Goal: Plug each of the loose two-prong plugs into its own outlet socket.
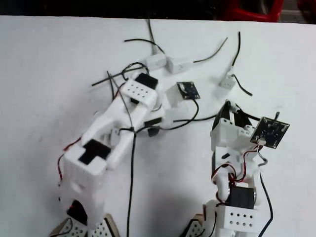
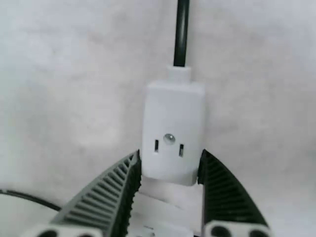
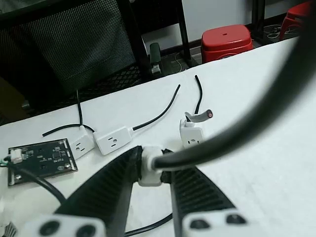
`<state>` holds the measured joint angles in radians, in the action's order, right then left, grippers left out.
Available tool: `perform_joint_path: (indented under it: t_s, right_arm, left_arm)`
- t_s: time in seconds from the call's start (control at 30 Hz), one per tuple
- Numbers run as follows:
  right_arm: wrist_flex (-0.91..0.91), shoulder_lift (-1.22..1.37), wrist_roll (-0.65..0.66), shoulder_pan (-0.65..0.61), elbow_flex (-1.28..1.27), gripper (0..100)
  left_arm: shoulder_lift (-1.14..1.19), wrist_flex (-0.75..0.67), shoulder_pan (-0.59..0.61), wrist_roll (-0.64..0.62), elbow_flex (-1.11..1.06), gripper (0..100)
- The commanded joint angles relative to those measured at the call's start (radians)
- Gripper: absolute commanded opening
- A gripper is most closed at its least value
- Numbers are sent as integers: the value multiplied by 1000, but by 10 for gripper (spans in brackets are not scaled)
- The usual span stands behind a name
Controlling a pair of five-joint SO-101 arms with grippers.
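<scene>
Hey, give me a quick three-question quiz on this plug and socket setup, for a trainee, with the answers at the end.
1. True or false: the right claw is empty.
2. What does the left claw hold between its fingers? A) a socket B) a loose plug C) nothing
3. Fill in: the cord on the plug in the right claw is ___ in colour.

Key: 1 false, it grips the plug. 2 A. 3 black.
</scene>
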<state>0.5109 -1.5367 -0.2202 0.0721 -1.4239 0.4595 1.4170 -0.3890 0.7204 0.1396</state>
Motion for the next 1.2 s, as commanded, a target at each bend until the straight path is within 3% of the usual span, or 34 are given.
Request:
perform_joint_path:
  t_s: [0.0, 0.2, 0.5, 0.87, 1.07, 1.17]
  right_arm:
    - [-15, -12, 0, 8, 9, 17]
    - [-13, -12, 0, 8, 6, 17]
    - [-15, -12, 0, 8, -5, 17]
    - [-16, -12, 0, 12, -5, 17]
    - [-18, -12, 0, 15, -5, 17]
    - [-18, -12, 0, 15, -5, 17]
  left_arm:
    - [-220, 2, -45, -98, -133, 139]
    - [-423, -69, -70, -196, -364, 266]
    - [-694, -169, -76, -218, -551, 272]
    - [-717, -348, -193, -250, -715, 271]
    - [-716, -425, -193, -304, -717, 271]
    - [-714, -480, -134, -315, -717, 271]
